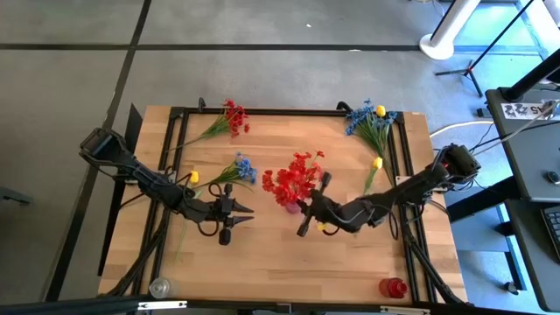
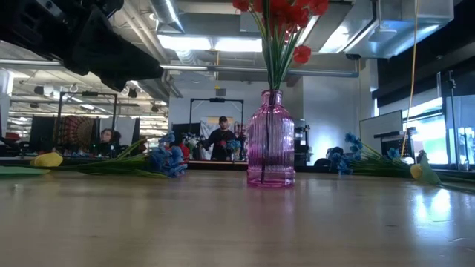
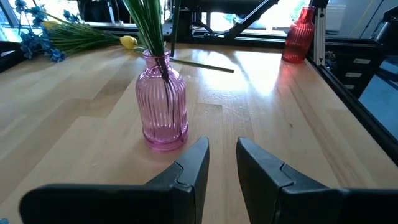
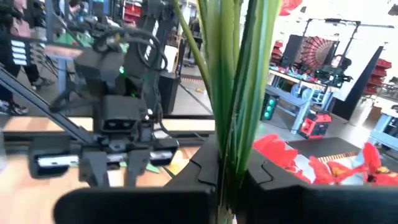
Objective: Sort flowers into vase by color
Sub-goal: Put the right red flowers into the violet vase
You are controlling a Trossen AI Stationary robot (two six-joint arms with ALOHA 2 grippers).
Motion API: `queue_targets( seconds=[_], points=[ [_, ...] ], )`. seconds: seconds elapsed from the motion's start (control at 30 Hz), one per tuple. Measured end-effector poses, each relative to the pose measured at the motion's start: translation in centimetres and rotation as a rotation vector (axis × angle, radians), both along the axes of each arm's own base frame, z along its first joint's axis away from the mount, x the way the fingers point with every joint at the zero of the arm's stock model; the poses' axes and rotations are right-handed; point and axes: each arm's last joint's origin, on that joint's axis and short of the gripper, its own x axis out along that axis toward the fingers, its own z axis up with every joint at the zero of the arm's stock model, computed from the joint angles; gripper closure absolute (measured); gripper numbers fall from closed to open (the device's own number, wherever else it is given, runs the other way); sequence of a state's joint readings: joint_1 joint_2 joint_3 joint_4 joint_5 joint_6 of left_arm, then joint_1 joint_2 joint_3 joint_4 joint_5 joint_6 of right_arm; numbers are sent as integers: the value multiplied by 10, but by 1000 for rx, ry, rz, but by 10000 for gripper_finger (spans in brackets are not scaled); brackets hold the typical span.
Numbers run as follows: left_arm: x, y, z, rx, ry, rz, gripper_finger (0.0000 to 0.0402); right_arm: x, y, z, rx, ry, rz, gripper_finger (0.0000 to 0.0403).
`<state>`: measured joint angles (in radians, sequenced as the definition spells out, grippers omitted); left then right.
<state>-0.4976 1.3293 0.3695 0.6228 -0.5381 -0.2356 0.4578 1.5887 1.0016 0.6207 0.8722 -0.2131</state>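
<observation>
The right gripper [image 1: 308,210] is closed on the green stems of the red flowers [image 1: 293,179], which stand in the pink vase [image 2: 271,139] near the table's middle. The left gripper [image 1: 248,210] hovers just left of the vase, its fingers [image 3: 186,171] slightly apart and holding nothing. Blue flowers [image 1: 241,168] lie left of the vase, more red ones [image 1: 233,117] far left, and blue and yellow ones [image 1: 367,118] far right.
</observation>
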Motion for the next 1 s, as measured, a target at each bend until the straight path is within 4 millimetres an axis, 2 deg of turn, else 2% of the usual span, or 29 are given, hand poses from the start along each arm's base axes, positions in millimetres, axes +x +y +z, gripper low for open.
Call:
queue_targets(
  seconds=[0.37,0.73,1.0],
  points=[
    [0,0,0,-1,-1,0,323,1,-2,5,-22,-31,-8,384],
    [0,0,1,-5,-7,0,323,9,-10,-14,20,52,-26,384],
    [1,0,2,-11,-18,-1,323,11,-18,-25,115,99,-52,384]
  ],
)
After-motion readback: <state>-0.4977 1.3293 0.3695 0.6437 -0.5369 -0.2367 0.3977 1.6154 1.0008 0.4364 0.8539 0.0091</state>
